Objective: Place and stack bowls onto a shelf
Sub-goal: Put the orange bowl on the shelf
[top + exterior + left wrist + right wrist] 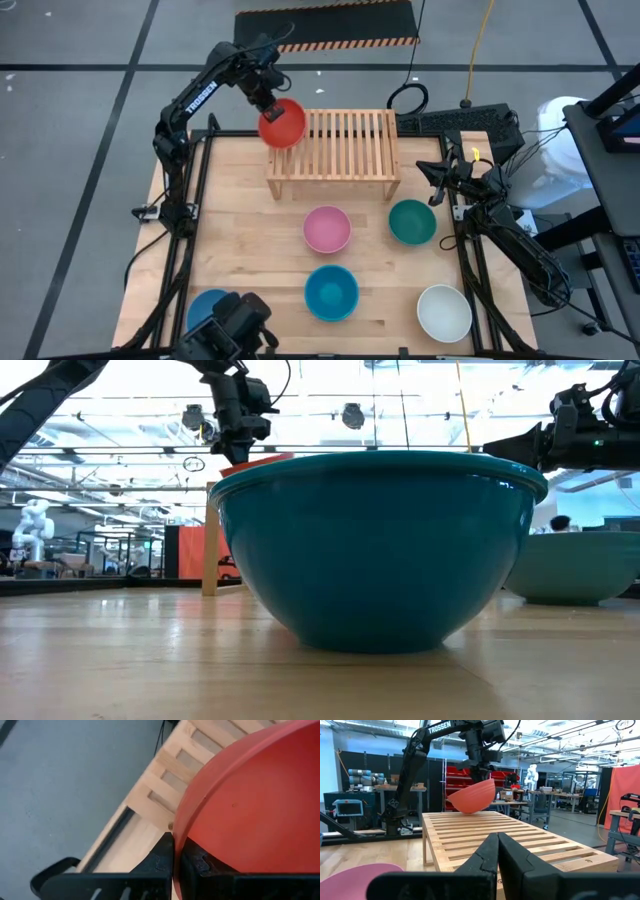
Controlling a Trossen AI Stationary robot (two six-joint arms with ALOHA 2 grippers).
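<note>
The wooden tabletop (240, 230) carries the slatted shelf (345, 140) at its 12 o'clock edge, with the slats running front to back and short legs at the corners.

The left arm (195, 100) reaches in from 10 o'clock. The left gripper (268, 100) is clamped on the rim of the red bowl (283, 124), one finger inside the rim and one outside, as the left wrist view confirms. The red bowl is held tilted at the shelf's 9 o'clock end; in the right wrist view its underside meets the slats, with no gap to be seen.

The right arm (500, 225) waits at the table's 3 o'clock edge. The right gripper (498, 851) has its two fingers pressed together with nothing between them, and it points across the shelf toward the left arm.

Bowls on the tabletop, all upright:
- Pink bowl (327, 229): near table centre, in front of the shelf.
- Dark green bowl (412, 221): at 3 o'clock from the pink bowl, close to the right gripper.
- Teal bowl (331, 292): at 6 o'clock from the pink bowl; it fills the low view.
- White bowl (444, 312): near the 5 o'clock corner.
- Light blue bowl (205, 305): near the 7 o'clock corner, partly hidden by camera hardware.

No other bowl touches the shelf.
</note>
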